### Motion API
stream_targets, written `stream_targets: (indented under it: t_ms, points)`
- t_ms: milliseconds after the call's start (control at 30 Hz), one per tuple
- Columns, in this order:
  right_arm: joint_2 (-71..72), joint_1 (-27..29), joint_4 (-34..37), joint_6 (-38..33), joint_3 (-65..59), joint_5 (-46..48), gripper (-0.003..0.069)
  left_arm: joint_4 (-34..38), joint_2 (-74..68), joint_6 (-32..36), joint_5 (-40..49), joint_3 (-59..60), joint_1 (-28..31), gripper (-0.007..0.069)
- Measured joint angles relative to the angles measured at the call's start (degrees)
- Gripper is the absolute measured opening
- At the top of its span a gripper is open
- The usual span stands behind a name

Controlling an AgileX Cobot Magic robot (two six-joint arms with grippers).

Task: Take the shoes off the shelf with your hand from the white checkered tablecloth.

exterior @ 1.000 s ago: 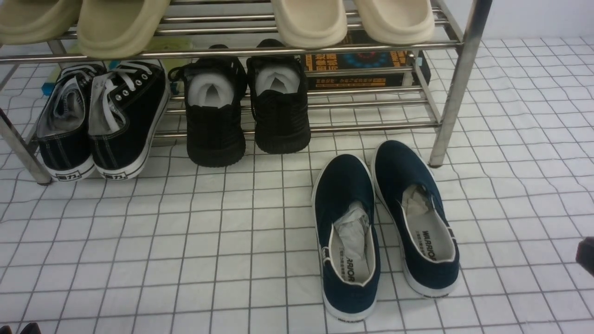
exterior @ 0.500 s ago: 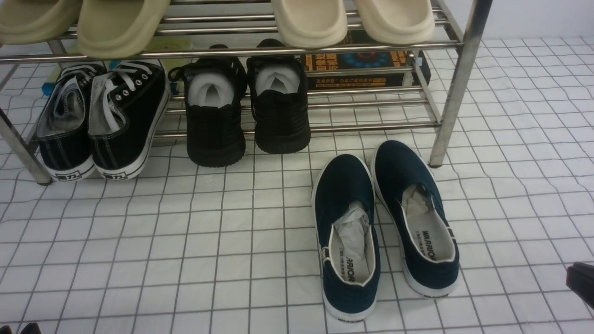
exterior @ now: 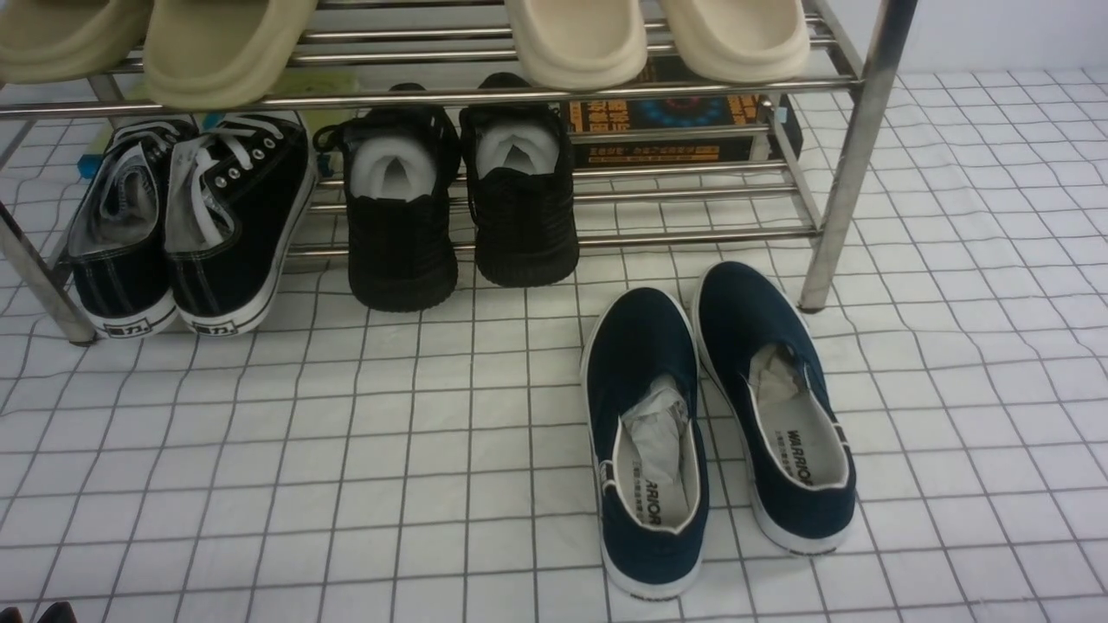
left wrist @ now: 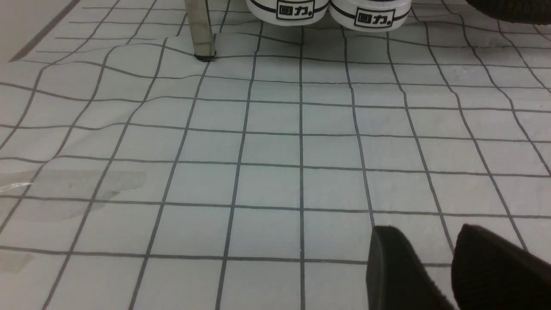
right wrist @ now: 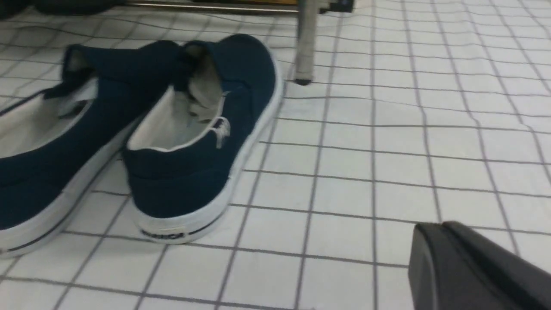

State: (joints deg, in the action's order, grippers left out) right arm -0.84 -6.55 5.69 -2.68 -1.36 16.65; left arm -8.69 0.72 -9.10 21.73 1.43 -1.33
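Note:
The two navy slip-on shoes lie side by side on the white checkered tablecloth, heels toward me, just in front of the chrome shelf's right leg. They hold crumpled grey paper. The right wrist view shows them beside the shelf leg. My right gripper is shut and empty, low over the cloth, apart from the shoes and out of the front view. My left gripper is open and empty over bare cloth, near the shelf's left leg.
Black lace-up sneakers and black knit shoes sit on the shelf's lower bars. Beige slippers sit on the upper bars. A dark printed box lies behind the shelf. The sneaker heels show in the left wrist view.
My right gripper, seen at the right edge of the front view, has dropped lower and left that view. The shoes have not moved.

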Motion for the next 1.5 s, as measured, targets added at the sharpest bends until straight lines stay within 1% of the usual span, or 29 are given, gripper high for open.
stream_targets:
  t_ms: [167,267,433,533,600,633,767,1500]
  points:
    - [1.38,8.24,0.0,-0.05,0.07,3.2,0.0015,0.0,0.0,0.0,0.0,0.0,0.0,0.0239]
    - [1.43,9.9,0.0,-0.05,0.28,4.57,0.0018,0.0,0.0,0.0,0.0,0.0,0.0,0.0239]
    - [1.43,9.72,-0.05,-0.05,0.47,5.45,0.0022,0.0,0.0,0.0,0.0,0.0,0.0,0.0239]
    - [1.43,7.89,-0.18,0.06,0.49,5.56,0.0024,0.0,0.0,0.0,0.0,0.0,0.0,0.0239]
    - [1.43,5.2,-0.91,1.27,0.49,5.56,0.0028,0.0,0.0,0.0,0.0,0.0,0.0,0.0239]
    - [1.43,4.89,-1.16,1.65,0.49,5.62,0.0029,0.0,0.0,0.0,0.0,0.0,0.0,0.0239]
    - [1.43,4.62,-2.1,3.21,0.49,5.62,0.0034,0.0,0.0,0.0,0.0,0.0,0.0,0.0239]
    - [1.43,4.57,-2.1,3.44,0.53,5.62,0.0063,0.0,0.0,0.0,0.0,0.0,0.0,0.0239]
